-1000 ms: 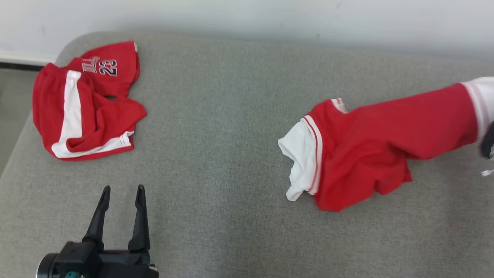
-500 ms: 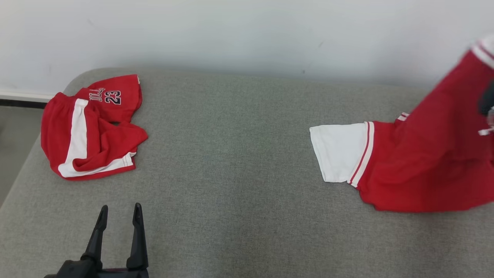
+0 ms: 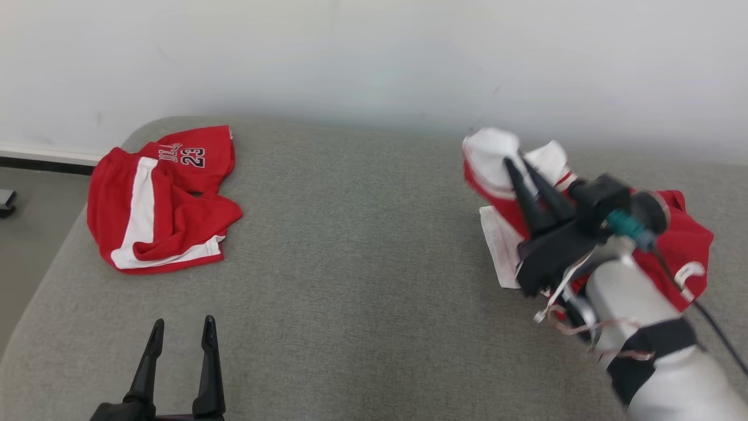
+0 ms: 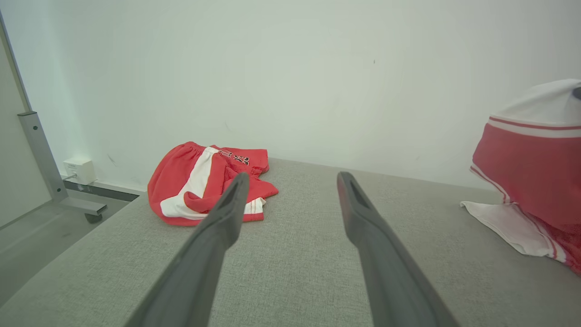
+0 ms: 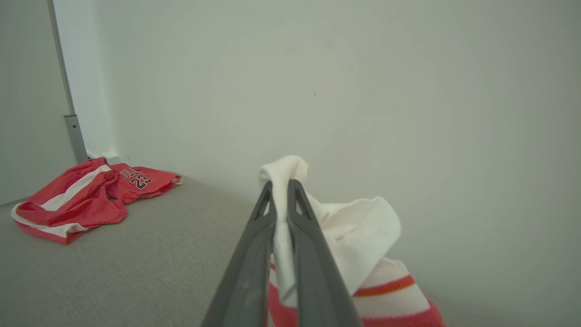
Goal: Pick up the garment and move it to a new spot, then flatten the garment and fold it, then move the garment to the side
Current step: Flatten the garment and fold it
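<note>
We put this at step one: pick up and move. The right gripper (image 3: 518,162) has its fingers pinched tight on a white edge of the garment (image 3: 688,237). The bunch is lifted at the far right of the surface (image 3: 362,263), with its lower folds and a white flap resting on the top. The left gripper (image 3: 183,321) hovers low at the near left, fingers apart, nothing between them. Nothing is flattened or folded yet.

Next, we judge: carry the bunch to open grey toward the middle, lay it down, then bring the left in for a second corner, since one pinch won't spread it.

The surface is grey woven fabric, padded-looking. A second red-and-white piece (image 3: 166,204) marked 23 lies crumpled at the far left, well apart. Behind is a plain white wall (image 3: 350,58), with grey floor (image 3: 29,199) to the left. A metal post (image 4: 38,145) on a caster and a small white box (image 4: 79,170) stand by the wall.
</note>
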Robot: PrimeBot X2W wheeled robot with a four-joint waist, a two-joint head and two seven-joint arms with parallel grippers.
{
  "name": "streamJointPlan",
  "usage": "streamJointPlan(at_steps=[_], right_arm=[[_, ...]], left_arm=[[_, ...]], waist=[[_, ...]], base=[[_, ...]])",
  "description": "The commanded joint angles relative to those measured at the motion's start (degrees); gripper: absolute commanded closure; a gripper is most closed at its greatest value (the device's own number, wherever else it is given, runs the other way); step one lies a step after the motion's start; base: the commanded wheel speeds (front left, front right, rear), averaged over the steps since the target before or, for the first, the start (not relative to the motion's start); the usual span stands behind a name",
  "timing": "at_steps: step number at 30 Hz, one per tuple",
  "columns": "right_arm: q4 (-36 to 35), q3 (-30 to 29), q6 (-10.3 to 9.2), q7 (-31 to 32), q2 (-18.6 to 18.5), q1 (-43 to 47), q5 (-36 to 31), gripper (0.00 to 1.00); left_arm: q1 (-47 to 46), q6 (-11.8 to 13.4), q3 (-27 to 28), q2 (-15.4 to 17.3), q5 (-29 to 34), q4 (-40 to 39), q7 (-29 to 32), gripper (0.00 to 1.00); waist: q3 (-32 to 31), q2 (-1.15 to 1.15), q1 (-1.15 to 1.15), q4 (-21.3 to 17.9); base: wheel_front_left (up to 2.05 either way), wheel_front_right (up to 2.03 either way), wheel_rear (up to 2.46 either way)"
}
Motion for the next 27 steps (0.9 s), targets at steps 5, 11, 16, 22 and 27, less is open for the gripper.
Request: streamJointPlan(at_steps=[5,11,16,22,27], right_arm=[[-8.1,4.6,0.06,1.3,2.8,10.4,-0.7,1.0],[-11.4,6.4,0.06,2.0,7.1,18.6,-1.7,1.0],[-11.0,9.4,0.06,1.7,9.6,22.0,-3.3,1.0],[-6.9,17.3,0.06,1.5,11.5,24.2,-1.7,1.0],[-1.4,20.5,0.06,1.7,12.0,23.2,0.8,0.0]], left_arm=[[0.7,-0.2,-0.4,-0.1,-0.1,0.1,-0.2,0.0],[0.0,-0.1,-1.1,-0.1,-0.4,0.6,-0.2,0.0],[-0.9,-0.2,-1.3,-0.1,-0.6,1.4,-0.2,0.0],[-1.2,-0.5,-1.4,-0.1,-0.6,2.4,-0.2,0.0],[-0.9,-0.6,-1.7,-0.1,-0.6,2.8,-0.2,0.0]], waist=[[0.2,0.0,0.0,3.0],[0.4,0.0,0.0,4.7],[0.5,0.0,0.0,5.5],[0.0,0.0,0.0,6.0],[-0.7,0.0,0.0,5.8]], base=[[0.0,0.0,0.0],[0.0,0.0,0.0],[0.0,0.0,0.0],[0.0,0.0,0.0],[0.0,0.0,0.0]])
